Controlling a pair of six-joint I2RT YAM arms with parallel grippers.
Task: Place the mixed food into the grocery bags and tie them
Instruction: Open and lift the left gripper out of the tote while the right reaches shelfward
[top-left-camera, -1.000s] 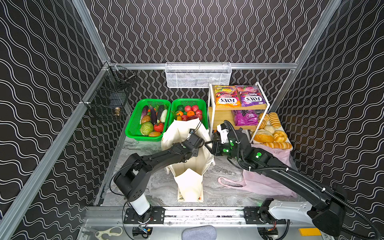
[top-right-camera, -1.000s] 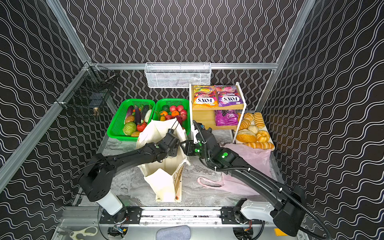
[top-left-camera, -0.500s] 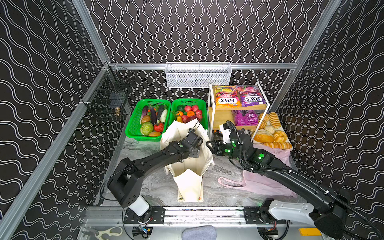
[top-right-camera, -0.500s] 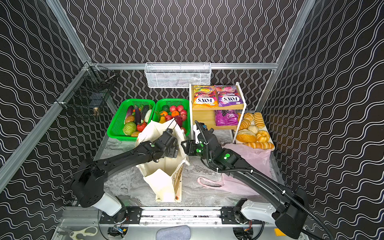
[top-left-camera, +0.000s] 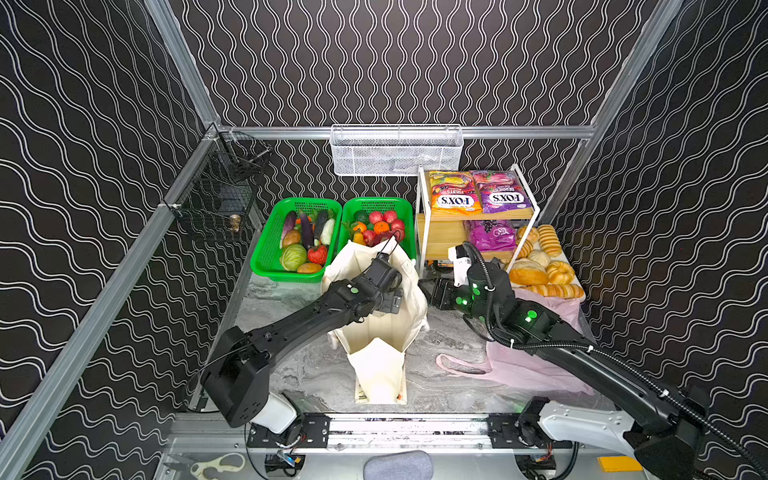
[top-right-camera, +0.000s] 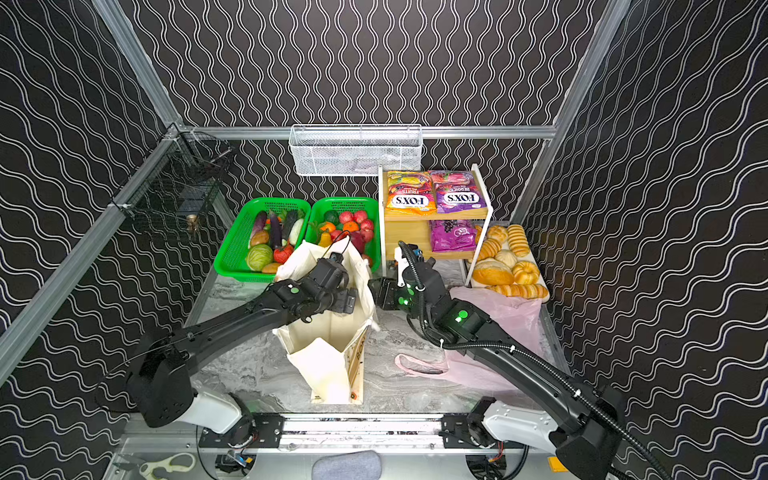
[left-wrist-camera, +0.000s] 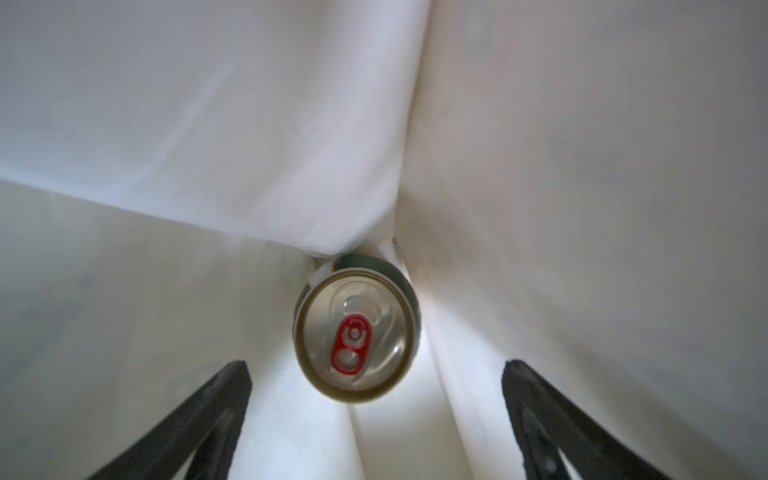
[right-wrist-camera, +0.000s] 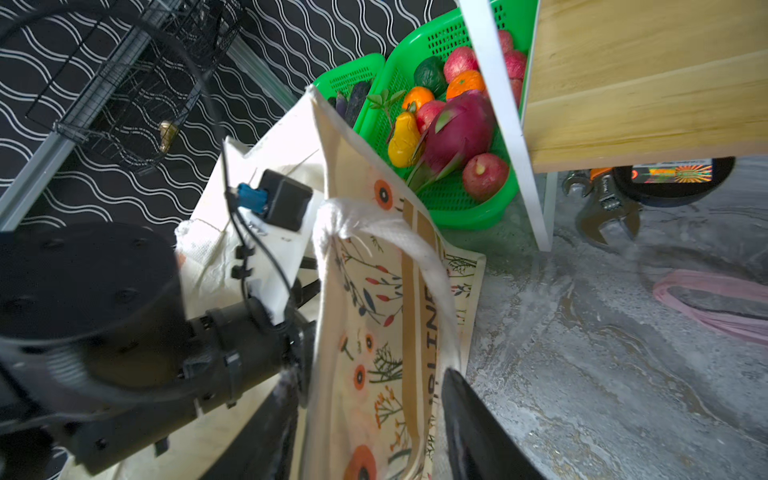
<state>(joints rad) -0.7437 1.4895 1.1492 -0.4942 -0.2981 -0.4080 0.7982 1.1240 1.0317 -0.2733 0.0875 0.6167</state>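
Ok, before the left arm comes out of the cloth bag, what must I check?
Green drink can inside canvas tote: ok, deep in its folds.
Left hand free of the can: ok, open, fingers apart from it.
Right hand holding the tote wall: cannot tell; fingers stand either side of it.
Tote mouth open: ok.
Pale-pink plastic bag ready for food: not ok, it lies flat.
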